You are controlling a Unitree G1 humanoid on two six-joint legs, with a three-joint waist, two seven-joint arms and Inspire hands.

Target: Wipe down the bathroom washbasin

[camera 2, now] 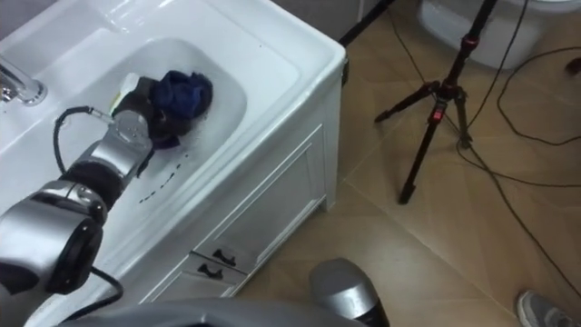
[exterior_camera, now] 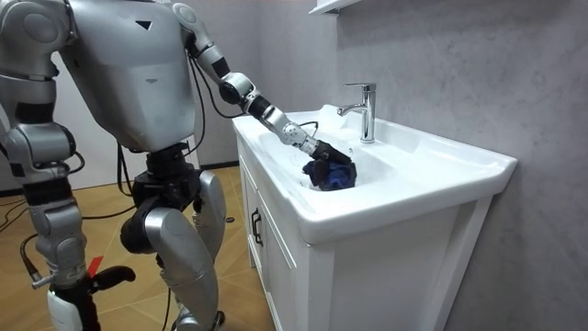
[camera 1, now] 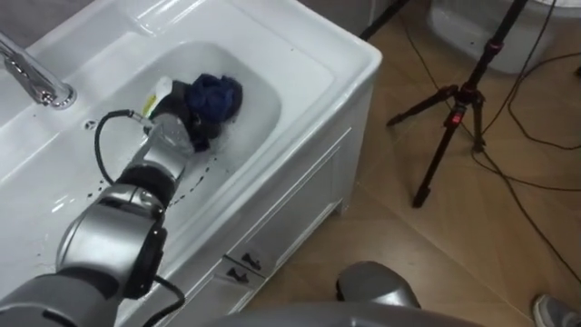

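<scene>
I stand at a white basin (camera 1: 304, 56) set in a vanity. A dark blue cloth (camera 1: 216, 96) lies bunched in the bowl, towards its far side. My left hand (camera 1: 178, 116) reaches down into the bowl from the lower left, its dark fingers curled into the near edge of the cloth. In the room view the same left hand (exterior_camera: 323, 149) sits on top of the cloth (exterior_camera: 333, 174), just in front of the tap. My right hand (exterior_camera: 37, 265) hangs low at my side at the room view's left.
A chrome tap (camera 1: 38, 80) stands at the back of the basin. Dark specks (camera 1: 195, 179) dot the bowl's near slope. Below are white cabinet doors (camera 1: 300, 195). A black tripod (camera 1: 454, 113) and cables stand on the wooden floor to the right.
</scene>
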